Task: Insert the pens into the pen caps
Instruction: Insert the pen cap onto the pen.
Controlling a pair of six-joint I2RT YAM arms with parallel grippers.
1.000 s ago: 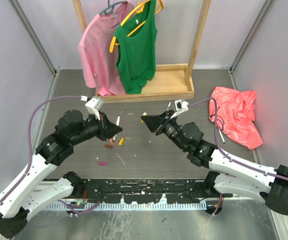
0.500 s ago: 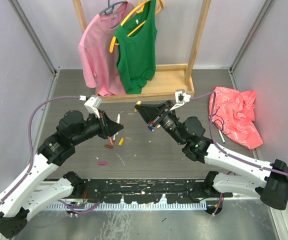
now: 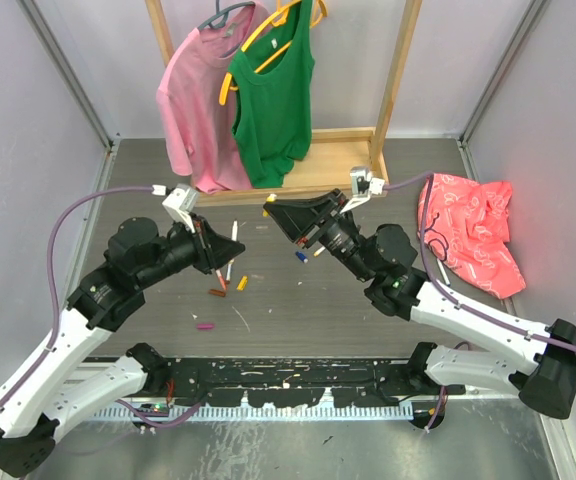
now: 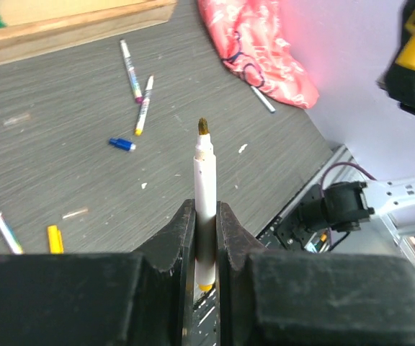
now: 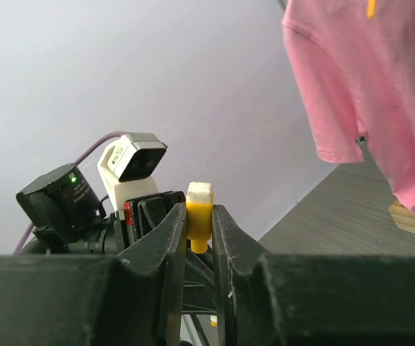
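Observation:
My left gripper (image 4: 206, 209) is shut on a white-barrelled pen (image 4: 205, 169), whose dark yellow tip points out ahead and whose yellow end shows between the jaws. My right gripper (image 5: 199, 215) is shut on a yellow pen cap (image 5: 199, 210). From above, the left gripper (image 3: 230, 246) and the right gripper (image 3: 274, 208) face each other above the table, a short gap apart. Loose pens (image 4: 130, 68) lie on the table with a blue cap (image 4: 122, 145) and a yellow cap (image 4: 54, 238). Brown (image 3: 216, 292) and magenta (image 3: 205, 326) caps lie below the left gripper.
A wooden rack base (image 3: 298, 182) at the back carries a pink shirt (image 3: 200, 100) and a green tank top (image 3: 273, 95). A red cloth (image 3: 473, 235) lies at the right with a pen (image 3: 438, 266) beside it. Grey walls close both sides.
My right gripper has swung up and to the left with the yellow cap, toward the left gripper. The left gripper has lifted slightly with its pen.

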